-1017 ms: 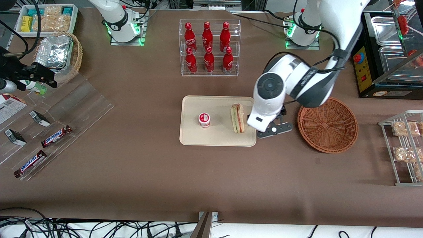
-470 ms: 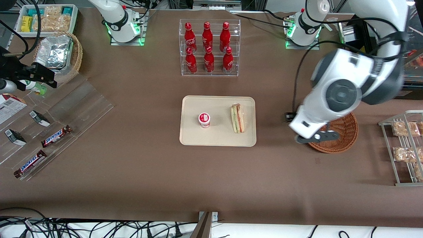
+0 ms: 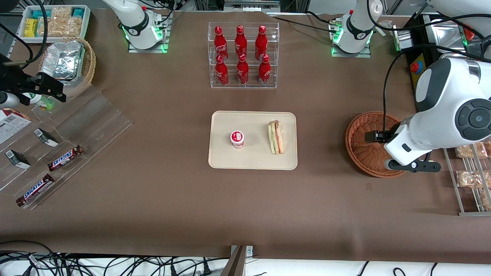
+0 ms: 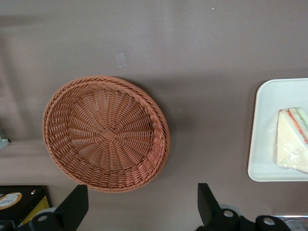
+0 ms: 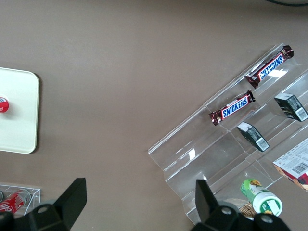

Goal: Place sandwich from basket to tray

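Your sandwich [image 3: 276,137] already lies on the cream tray [image 3: 253,163], near the rim that faces the wicker basket [image 3: 362,147], with a small red-lidded cup [image 3: 237,138] standing apart from it on the same tray. The basket holds nothing. The gripper [image 4: 139,209] hangs above the counter [image 3: 191,199] over the basket's edge, toward the working arm's end, well apart from the tray; its jaws stand wide open and grip nothing, as the wrist view shows two dark fingers [image 4: 74,204] spread with bare counter and basket rim between them. The placing looks done to me, so the risks lie in whatever you do now. If you lower the arm here, a finger could catch the woven rim and tip or drag the light basket. If you swing outward, the arm's bulky joint sits close to the wire rack of bagged snacks [image 3: 470,176] and could knock it. Going back to the tray to tidy could nudge the wrapped wedge over the low rim, since it sits so close to that edge, or topple the cup.
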You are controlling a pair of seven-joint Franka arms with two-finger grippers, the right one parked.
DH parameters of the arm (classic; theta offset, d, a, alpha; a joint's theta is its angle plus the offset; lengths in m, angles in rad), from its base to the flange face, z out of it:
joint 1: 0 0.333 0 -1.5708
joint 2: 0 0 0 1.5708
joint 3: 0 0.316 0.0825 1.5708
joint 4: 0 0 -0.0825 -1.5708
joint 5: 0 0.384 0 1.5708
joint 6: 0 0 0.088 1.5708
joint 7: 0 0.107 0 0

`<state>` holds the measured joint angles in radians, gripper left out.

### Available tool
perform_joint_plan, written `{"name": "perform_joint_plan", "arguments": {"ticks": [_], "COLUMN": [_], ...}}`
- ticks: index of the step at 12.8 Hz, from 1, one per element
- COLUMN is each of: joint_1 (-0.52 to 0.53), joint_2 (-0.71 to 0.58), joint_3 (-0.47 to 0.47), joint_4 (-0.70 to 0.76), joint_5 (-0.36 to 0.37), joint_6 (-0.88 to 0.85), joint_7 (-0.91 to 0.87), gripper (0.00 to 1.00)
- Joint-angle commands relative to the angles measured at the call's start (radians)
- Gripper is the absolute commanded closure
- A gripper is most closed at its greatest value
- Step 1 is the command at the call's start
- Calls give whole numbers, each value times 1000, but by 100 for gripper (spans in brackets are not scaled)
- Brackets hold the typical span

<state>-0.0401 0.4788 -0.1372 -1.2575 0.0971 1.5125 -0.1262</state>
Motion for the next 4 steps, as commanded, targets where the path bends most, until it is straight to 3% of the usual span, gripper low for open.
{"name": "perform_joint_plan", "arguments": {"ticks": [1, 4], "joint_1": [-12, -6], "joint_2": [-3, 9], "joint_3": [47, 48], "joint_4": [-3, -3], "joint_5": [-27, -30], "joint_6": [1, 15], "joint_7": [59, 82], "gripper": [0, 0]}}
